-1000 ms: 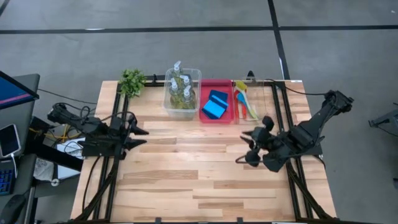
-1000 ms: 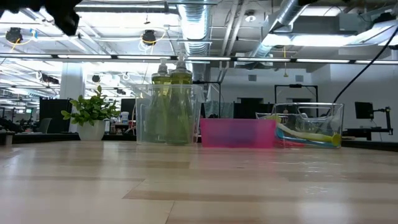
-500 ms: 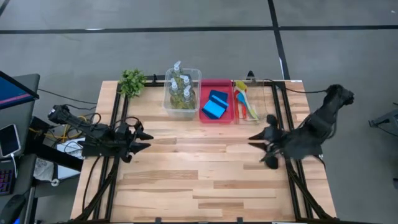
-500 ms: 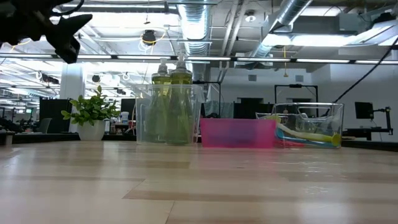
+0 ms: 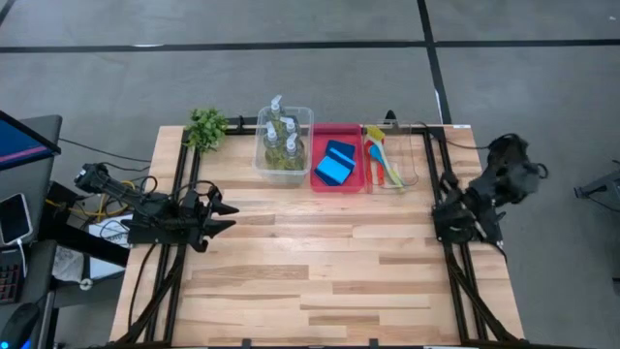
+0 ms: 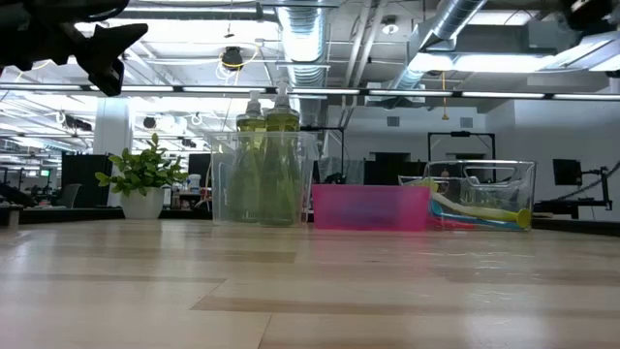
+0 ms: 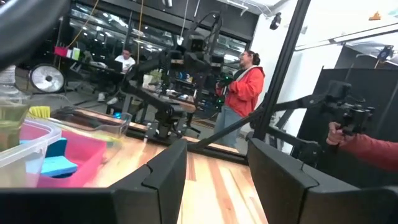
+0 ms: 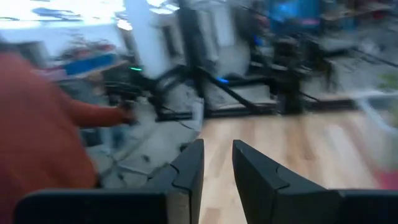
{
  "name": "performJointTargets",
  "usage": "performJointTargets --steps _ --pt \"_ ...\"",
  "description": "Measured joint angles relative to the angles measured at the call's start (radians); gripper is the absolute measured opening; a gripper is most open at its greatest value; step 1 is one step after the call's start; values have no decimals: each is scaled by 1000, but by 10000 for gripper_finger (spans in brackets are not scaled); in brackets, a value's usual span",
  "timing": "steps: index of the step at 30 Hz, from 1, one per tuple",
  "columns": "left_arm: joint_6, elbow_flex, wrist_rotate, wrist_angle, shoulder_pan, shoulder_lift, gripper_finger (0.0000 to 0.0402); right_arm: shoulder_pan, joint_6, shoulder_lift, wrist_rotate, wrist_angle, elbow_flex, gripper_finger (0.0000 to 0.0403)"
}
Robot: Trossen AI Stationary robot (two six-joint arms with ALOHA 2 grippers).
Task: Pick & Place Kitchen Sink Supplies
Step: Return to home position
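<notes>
The left end effector is hovering empty, partly open; the right end effector, narrowly parted, is holding nothing. Bottles, sponges and brushes are sitting in containers.

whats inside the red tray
Flat blue sponges lie in the red tray, overlapping, so any sponge beneath them cannot be seen or counted. In the low view the tray's pink wall hides them entirely.

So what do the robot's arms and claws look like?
The left arm and right arm are both dark, almost black, made of chunky jointed pieces. The left claw and right claw each have two flat, angular dark fingers. Black cables trail beside the left arm.
</notes>
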Motion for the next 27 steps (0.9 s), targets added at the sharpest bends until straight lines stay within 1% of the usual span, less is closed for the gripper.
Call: performJointTargets --steps 3,4,5,8,11,14,19,21,24,27 --pt "4 0 0 0 0 0 172 8 -87 -128 -45 58 -105 77" --pt "5 0 0 0 0 0 172 7 -103 -125 -30 70 -114 77" --pt "5 0 0 1 0 0 172 4 -120 -118 -38 91 -114 77" --pt "4 0 -5 5 0 7 172 -4 -142 -119 -133 78 -131 77" --pt "5 0 -19 5 1 16 172 1 -139 -124 -135 75 -158 77" --pt "5 0 -38 2 1 26 172 -2 -133 -123 -198 80 -168 77" --pt "-1 0 -49 3 1 53 172 -4 -131 -124 -212 116 -242 77" --pt "-15 0 -49 3 1 63 172 -4 -124 -124 -213 174 -279 77" --pt "-30 0 -49 5 1 76 172 -4 -123 -124 -211 262 -370 77" --pt "-31 0 -49 6 1 77 172 -5 -123 -124 -211 419 -464 77"
